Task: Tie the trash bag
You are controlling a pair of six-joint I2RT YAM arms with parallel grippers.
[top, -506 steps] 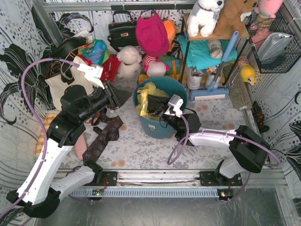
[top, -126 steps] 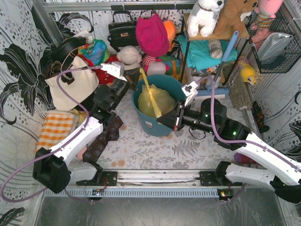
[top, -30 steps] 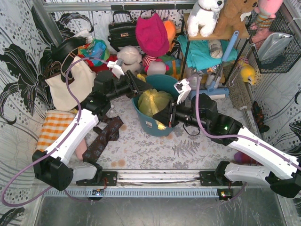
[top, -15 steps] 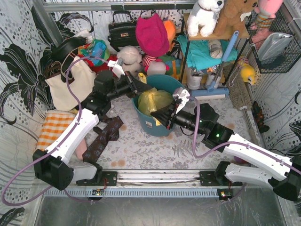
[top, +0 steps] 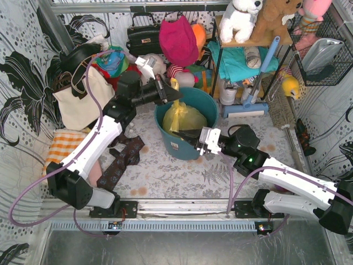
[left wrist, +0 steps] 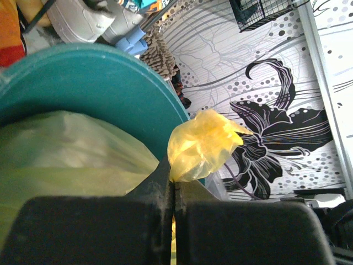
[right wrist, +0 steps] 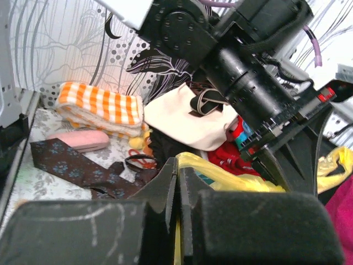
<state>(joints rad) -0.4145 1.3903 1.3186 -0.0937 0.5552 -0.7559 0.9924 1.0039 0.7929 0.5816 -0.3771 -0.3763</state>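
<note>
The yellow trash bag (top: pixel 186 117) sits in the round teal bin (top: pixel 171 144), bunched into a closed lump. My left gripper (top: pixel 172 95) is at the bin's far-left rim, shut on a yellow tail of the bag (top: pixel 175 85) that sticks up past its tips. In the left wrist view the jaws (left wrist: pixel 175 179) pinch that tuft (left wrist: pixel 203 144) above the bag body (left wrist: pixel 66 149). My right gripper (top: pixel 186 133) is at the bin's near side, shut on another yellow strip. In the right wrist view that strip (right wrist: pixel 248 181) runs right from the jaws (right wrist: pixel 177 165).
A cream tote bag (top: pixel 83 99), a checked orange cloth (top: pixel 63 149) and a dark patterned tie (top: pixel 124 160) lie left of the bin. Soft toys and handbags crowd the back wall. A shelf rack (top: pixel 248 61) with a mop stands at the back right.
My left gripper has moved right and toward the back with the bag tail. My right gripper has dropped lower and nearer, still holding its strip. The bag's neck looks tighter.
</note>
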